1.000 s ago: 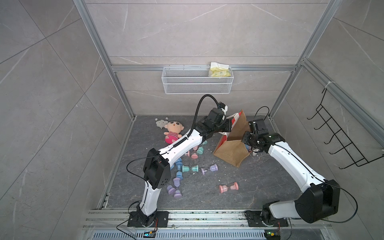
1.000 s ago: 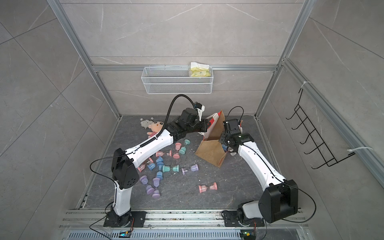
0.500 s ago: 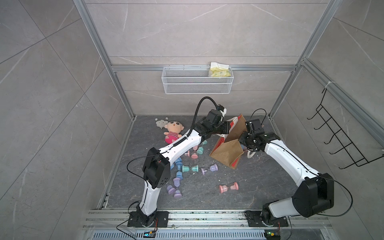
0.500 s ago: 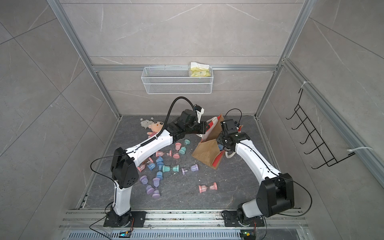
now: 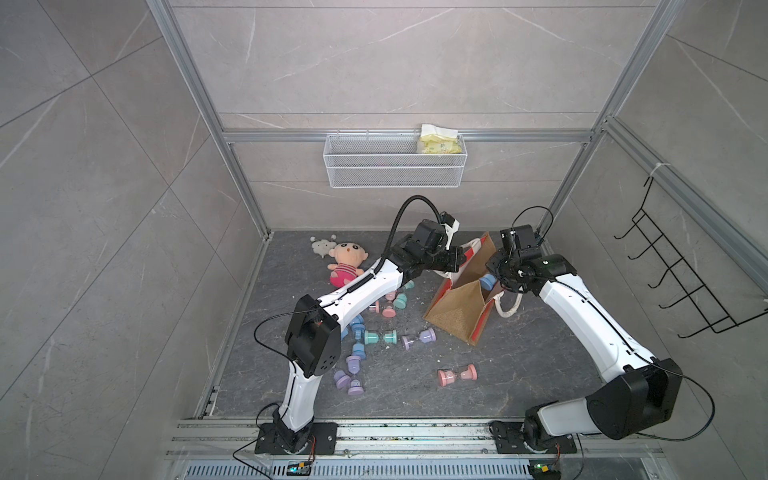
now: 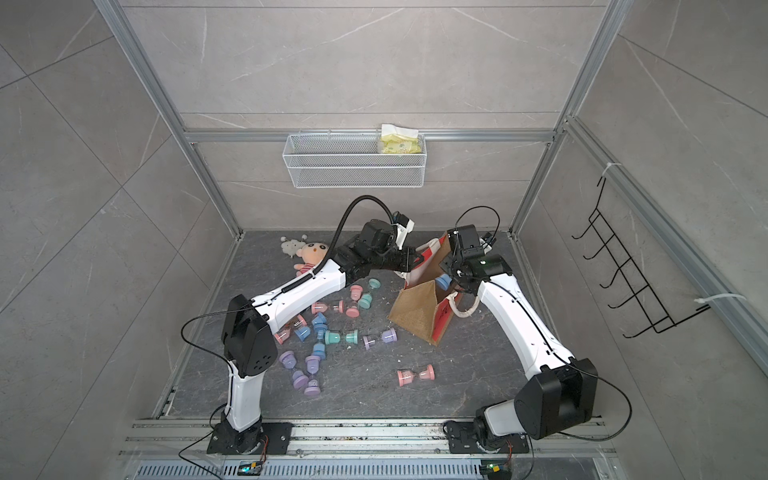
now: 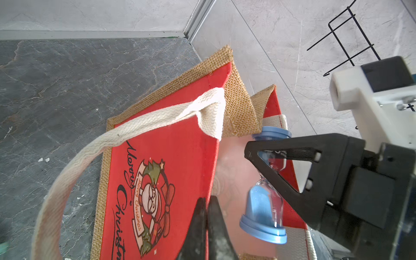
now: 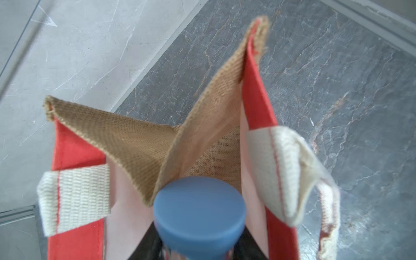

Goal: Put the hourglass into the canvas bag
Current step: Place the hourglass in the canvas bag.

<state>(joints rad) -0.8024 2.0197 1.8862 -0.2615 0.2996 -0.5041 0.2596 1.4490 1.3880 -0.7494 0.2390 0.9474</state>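
Jaws (right) half-hide hourglass (image 7: pixel 264 202); bag (image 7: pixel 168 157) cropped.

**Grey tiled cell, even light**

Pale grey marbled tiles cover the walls (image 5: pixel 374 62), framed by aluminium posts (image 5: pixel 210 116). A white wire basket (image 5: pixel 395 170) hangs on the back rail, and a black hook rack (image 5: pixel 677 274) on the side wall. The worktop (image 5: pixel 415 399) is dark veined stone.

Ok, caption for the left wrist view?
Right jaws holding blue plastic hourglass at mouth of red-and-burlap canvas bag pinched by left jaws.
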